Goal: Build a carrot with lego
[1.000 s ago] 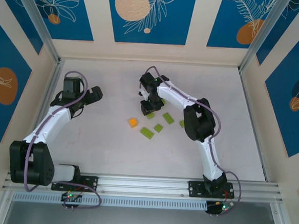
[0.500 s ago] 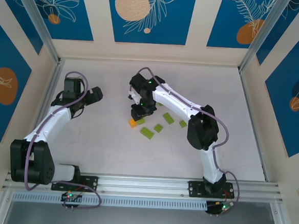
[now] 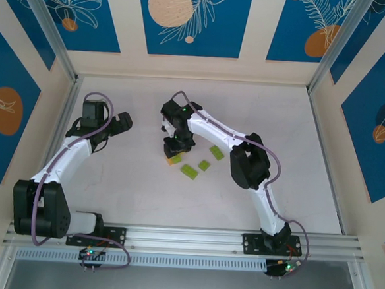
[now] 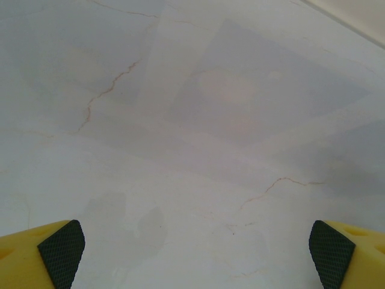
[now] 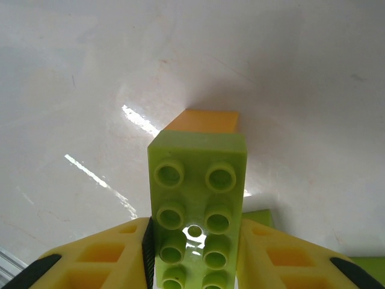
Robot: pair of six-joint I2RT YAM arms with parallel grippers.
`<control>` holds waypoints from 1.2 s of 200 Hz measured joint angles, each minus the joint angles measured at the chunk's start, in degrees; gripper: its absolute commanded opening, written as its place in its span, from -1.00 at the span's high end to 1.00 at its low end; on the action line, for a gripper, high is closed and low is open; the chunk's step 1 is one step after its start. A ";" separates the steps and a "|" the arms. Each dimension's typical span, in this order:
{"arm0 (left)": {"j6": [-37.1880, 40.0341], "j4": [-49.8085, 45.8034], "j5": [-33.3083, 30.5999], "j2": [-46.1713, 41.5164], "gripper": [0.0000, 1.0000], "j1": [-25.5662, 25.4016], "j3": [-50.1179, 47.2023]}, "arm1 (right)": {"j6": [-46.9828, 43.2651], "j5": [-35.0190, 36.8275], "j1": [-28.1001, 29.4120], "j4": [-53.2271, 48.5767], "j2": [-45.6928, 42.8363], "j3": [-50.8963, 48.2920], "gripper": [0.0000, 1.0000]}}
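My right gripper (image 5: pixel 192 256) clamps 1 lime-green brick (image 5: pixel 197 198) over the orange brick (image 5: pixel 207 120) on the table (image 3: pixel 123 186), joined or not I cannot tell, so the carrot is barely begun: at least 3 green bricks (image 3: pixel 204 164) lie loose just beside, and my left gripper (image 4: pixel 195 247) hangs open, empty.

1. The right arm (image 3: pixel 210 126) has swung left across the surface, carrying its jaws from the loose green bricks (image 3: pixel 204 164) to the orange brick (image 3: pixel 173 159).
2. The lime-green brick (image 5: pixel 197 198) clamped in the jaws has come along and now overlaps the orange brick (image 5: pixel 207 120).
3. The arm's elbow (image 3: pixel 247 165) has also shifted left.
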 measured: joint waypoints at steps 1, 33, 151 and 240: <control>-0.02 0.00 0.00 0.00 -0.97 0.00 0.00 | 0.00 0.02 0.00 0.00 0.02 0.02 0.27; 0.00 0.00 0.00 0.00 -0.97 0.00 -0.02 | 0.00 0.02 0.00 0.22 0.46 0.28 0.27; 0.00 0.00 0.00 -0.04 -0.97 0.00 -0.35 | 0.63 0.00 0.07 1.09 1.60 1.29 0.27; -0.02 0.02 0.00 -0.04 -0.97 0.00 -0.39 | 1.33 0.09 0.66 0.68 2.62 2.80 0.26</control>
